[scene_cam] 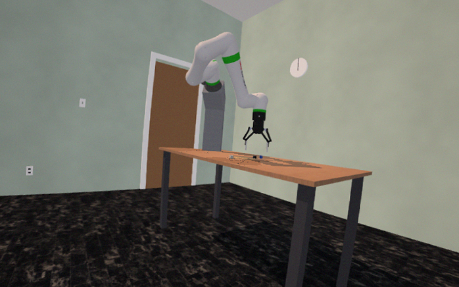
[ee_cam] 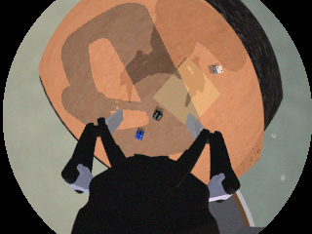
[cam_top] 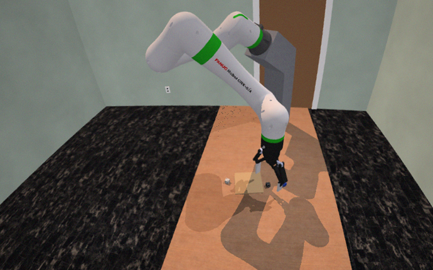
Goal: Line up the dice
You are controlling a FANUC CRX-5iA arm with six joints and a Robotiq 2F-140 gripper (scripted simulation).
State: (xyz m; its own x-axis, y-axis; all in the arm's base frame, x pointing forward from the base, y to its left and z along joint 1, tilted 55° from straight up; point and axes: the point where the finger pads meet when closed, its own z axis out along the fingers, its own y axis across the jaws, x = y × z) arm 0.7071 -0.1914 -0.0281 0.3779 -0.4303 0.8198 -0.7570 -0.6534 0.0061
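The yellowish square mat [cam_top: 242, 188] [ee_cam: 171, 96] lies flat on the table. A white die [cam_top: 226, 181] [scene_cam: 230, 157] [ee_cam: 216, 69] lies on the table off the mat's left side in the top view. A black die [cam_top: 267, 184] [scene_cam: 254, 157] [ee_cam: 157, 114] lies just off the mat's right side. A blue die [cam_top: 285, 184] [scene_cam: 261, 156] [ee_cam: 139, 134] lies farther right, partly hidden behind a finger in the top view. The numbers on the dice are too small to read surely. My gripper [cam_top: 269, 180] [scene_cam: 256, 149] [ee_cam: 154, 117] is open and empty, above the table over the black die's area.
The wooden table [cam_top: 197, 259] [scene_cam: 329, 175] [ee_cam: 229, 112] carries the mat and dice. The grey robot pedestal [cam_top: 277, 75] [scene_cam: 213, 122] stands at its far end in the top view. Small dark specks [cam_top: 227, 113] show on the table near that end. Arm shadows cross the mat and table.
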